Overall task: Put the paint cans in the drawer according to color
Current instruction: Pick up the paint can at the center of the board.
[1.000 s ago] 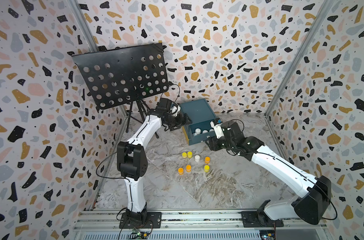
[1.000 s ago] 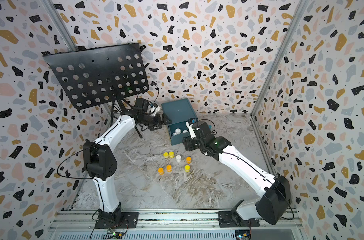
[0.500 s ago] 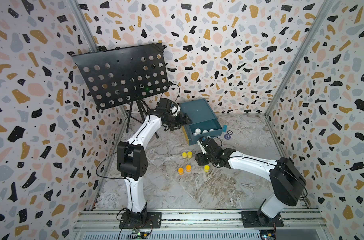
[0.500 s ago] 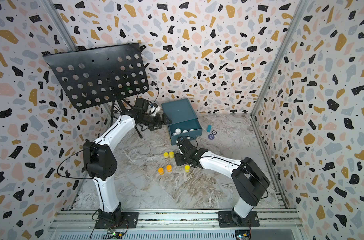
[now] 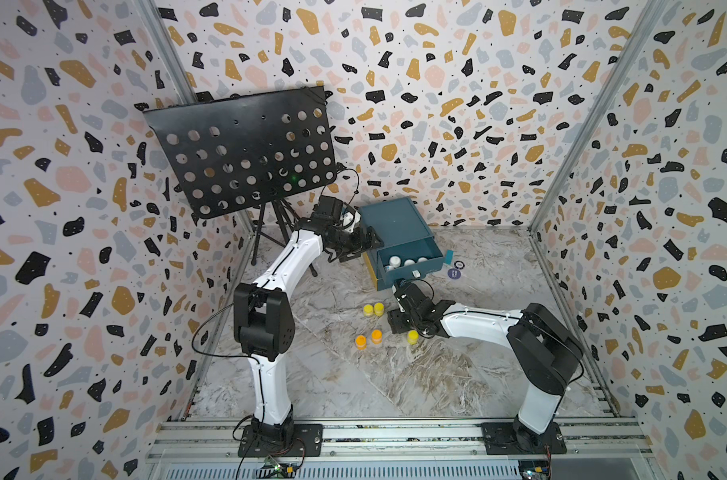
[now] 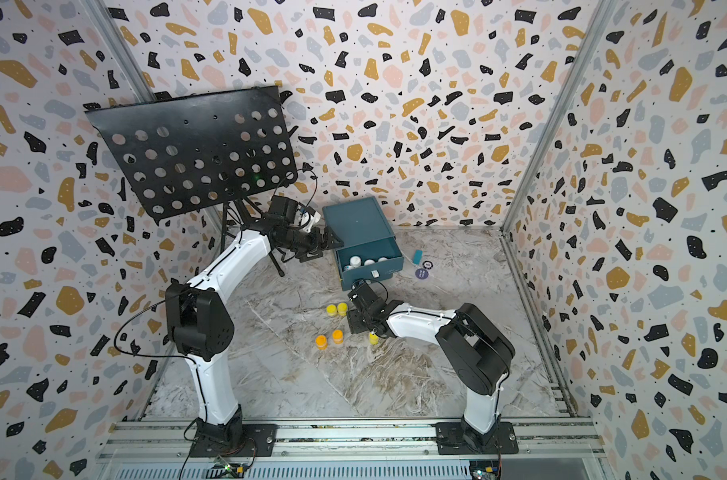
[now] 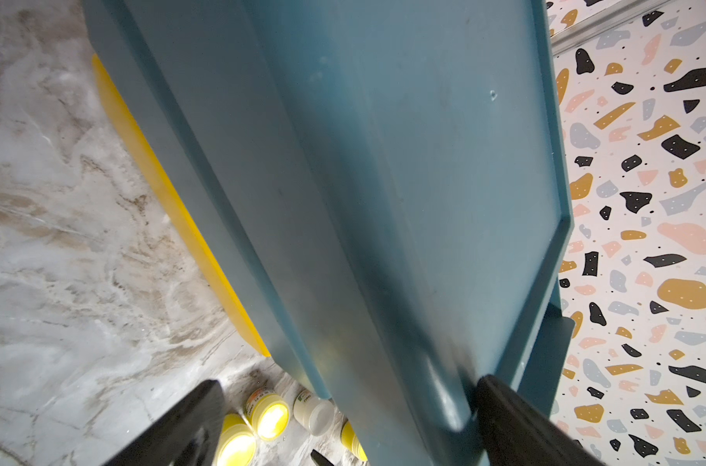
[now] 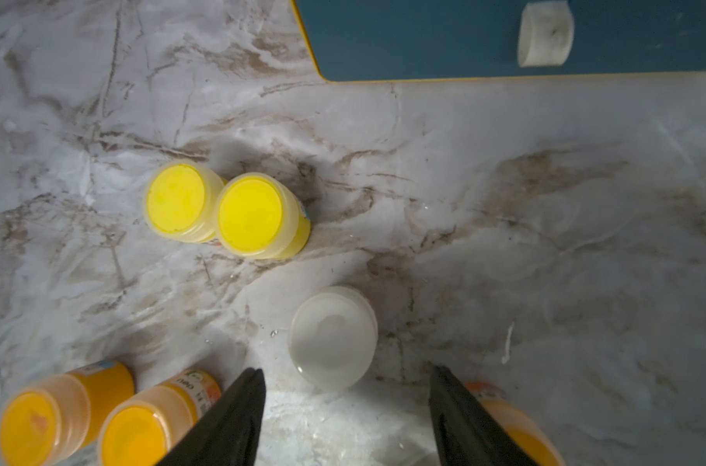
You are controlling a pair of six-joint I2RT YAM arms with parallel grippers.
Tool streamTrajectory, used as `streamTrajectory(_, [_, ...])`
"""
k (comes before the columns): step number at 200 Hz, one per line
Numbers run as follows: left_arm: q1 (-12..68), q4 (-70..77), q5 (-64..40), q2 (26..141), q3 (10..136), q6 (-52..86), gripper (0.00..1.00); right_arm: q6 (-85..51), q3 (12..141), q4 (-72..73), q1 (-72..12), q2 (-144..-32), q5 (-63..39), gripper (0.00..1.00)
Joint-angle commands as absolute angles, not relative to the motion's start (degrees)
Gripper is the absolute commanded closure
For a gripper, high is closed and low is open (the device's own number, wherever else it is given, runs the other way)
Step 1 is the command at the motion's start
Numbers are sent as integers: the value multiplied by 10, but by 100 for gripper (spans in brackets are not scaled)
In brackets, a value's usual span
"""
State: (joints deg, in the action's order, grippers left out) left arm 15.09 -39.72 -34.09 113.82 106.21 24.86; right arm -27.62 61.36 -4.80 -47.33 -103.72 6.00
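Task partly done: white cans (image 5: pixel 395 262) lay in the open drawer (image 5: pixel 430 266). One white can (image 8: pixel 333 337), yellow cans (image 8: pixel 250 214) and orange cans (image 8: pixel 133 435) stood on the worktop (image 8: pixel 545 242). The right gripper (image 8: pixel 345 371) had its fingers spread near that white can. The left gripper (image 7: pixel 349 381) had its fingers spread at the cabinet (image 7: pixel 383 161).

Surface: grey-brown marble-patterned tabletop (image 5: pixel 436 374), level.
Rear: teal rectangular drawer cabinet (image 5: pixel 395 224) stands on it; black perforated music stand (image 5: pixel 245 153) is planted beside it, toward the left wall.
Centre: two yellow round-lidded plastic jars (image 8: pixel 177 201), touching; white jar (image 8: pixel 333 335) near them.
Nearer the front: two orange jars (image 5: pixel 360 341) side by side; single yellow jar (image 5: pixel 412 336); third orange jar (image 8: pixel 516 427).
Beside cabinet, right-wall side: dark round disc (image 5: pixel 454 273), small teal block (image 5: pixel 448 256).
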Motion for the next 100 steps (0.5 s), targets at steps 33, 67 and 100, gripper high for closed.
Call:
streamTrajectory(33, [148,-417,-336,1148,1056,241,0,-288,650,-30,-475,-1060,83,32])
streamTrajectory(67, [147,-417,-335,1148,1056,241,0,-290,656,-11,-475,-1073,90,34])
streamTrajectory(100, [147,-417,-336,1148,1056,241,0,-290,661,-10,-474,-1083,90,39])
